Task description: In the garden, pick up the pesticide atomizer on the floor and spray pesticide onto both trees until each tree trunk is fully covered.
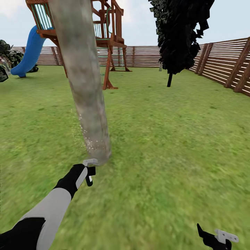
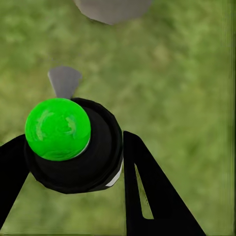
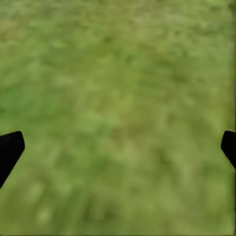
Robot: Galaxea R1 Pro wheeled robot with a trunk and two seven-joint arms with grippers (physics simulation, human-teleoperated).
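Green garden grass [image 1: 166,139] was spread beneath a pale tree trunk [image 1: 85,83] speckled low with white pesticide [image 1: 91,142], where the pesticide atomizer [image 2: 78,147] was clamped in the left gripper [image 1: 89,171], the right gripper [image 1: 218,239] spread wide; higher bark risked being missed

Trunk [image 1: 85,86] centre-left on grass [image 1: 166,139]; playset [image 1: 104,31] behind it, slide [image 1: 29,52] far left, fence [image 1: 222,59] behind and right.
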